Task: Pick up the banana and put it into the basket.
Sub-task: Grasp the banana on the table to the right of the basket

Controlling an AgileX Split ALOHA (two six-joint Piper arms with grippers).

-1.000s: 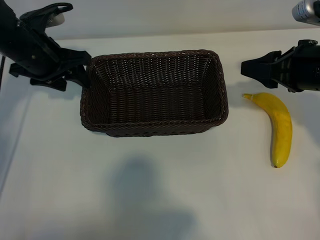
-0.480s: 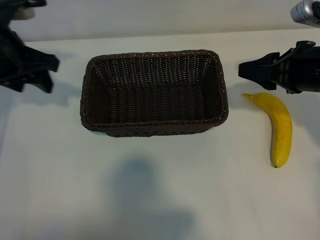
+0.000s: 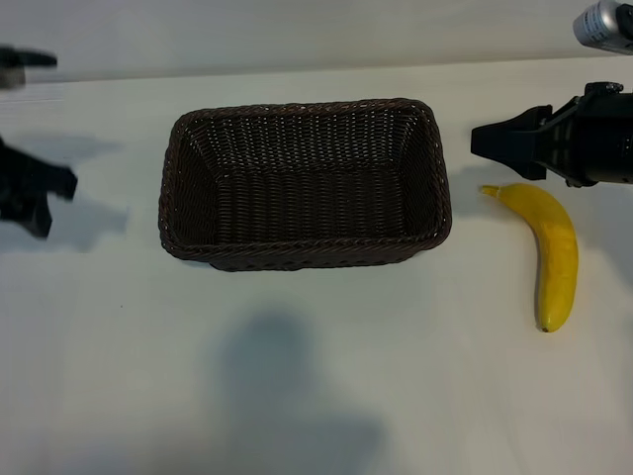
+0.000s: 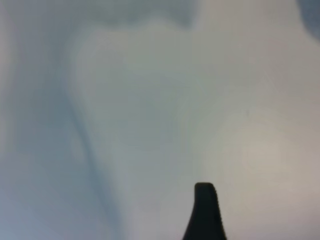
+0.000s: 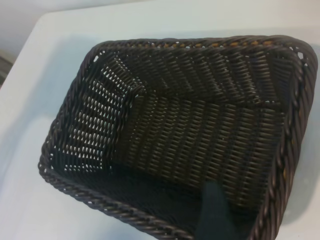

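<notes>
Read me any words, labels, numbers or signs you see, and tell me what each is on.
None: no readable text in any view.
The basket, the banana, the table and both grippers, left and right, carry no readable marking.

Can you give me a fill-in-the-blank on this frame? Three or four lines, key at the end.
1. The banana lies on the table, outside the basket, on the side of the ____ arm.
2. Inside, the basket holds ____.
3. The right tool hovers near the banana's ____ end, not touching it.
4. The left tool sits at the view's edge, ____ from the basket.

Missing words: right; nothing; stem; apart
</notes>
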